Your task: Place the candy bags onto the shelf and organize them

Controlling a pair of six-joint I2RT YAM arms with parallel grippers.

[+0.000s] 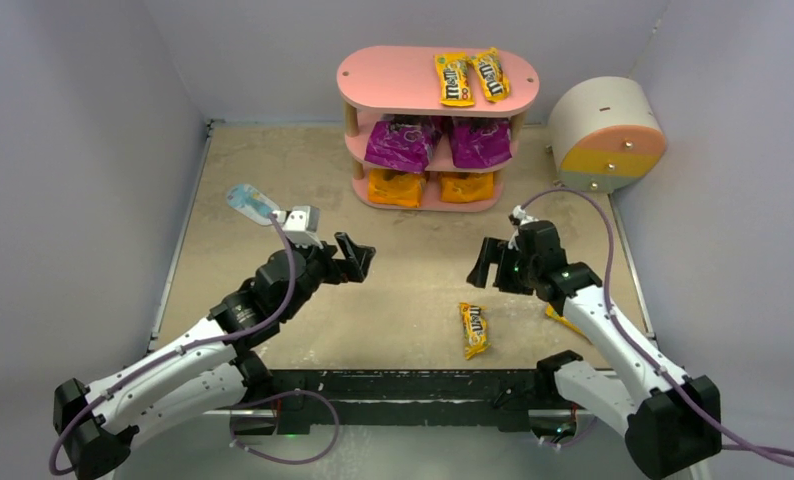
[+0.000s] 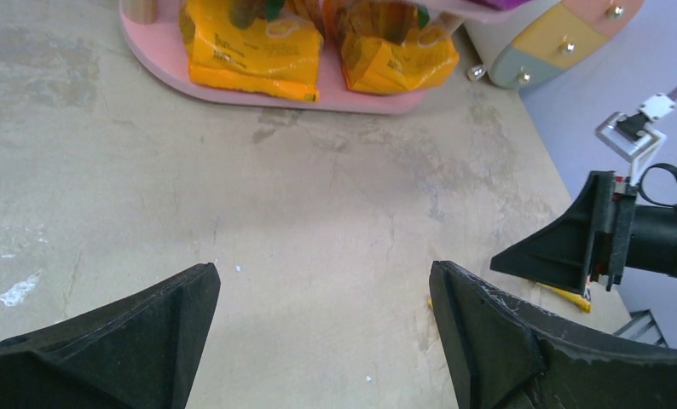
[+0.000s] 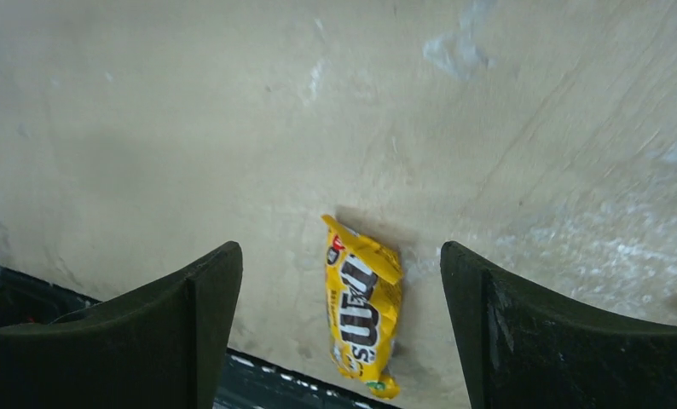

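Observation:
The pink shelf [image 1: 393,72] stands at the back. Two yellow M&M's packets [image 1: 454,79] [image 1: 491,73] lie on its top board, two magenta bags [image 1: 403,143] [image 1: 481,141] on the middle tier, two orange bags [image 1: 396,187] [image 1: 467,186] at the bottom. A third yellow packet [image 1: 474,329] lies on the table near the front; in the right wrist view this packet [image 3: 361,311] shows between my open fingers, below them. A fourth yellow packet [image 1: 561,319] peeks out under the right arm. My left gripper [image 1: 356,255] is open and empty above mid-table. My right gripper [image 1: 488,265] is open and empty.
A pale blue-white flat packet [image 1: 251,202] lies at the left. A round cream drawer unit [image 1: 608,135] stands at the back right. A black rail [image 1: 403,385] runs along the table's near edge. Grey walls enclose three sides.

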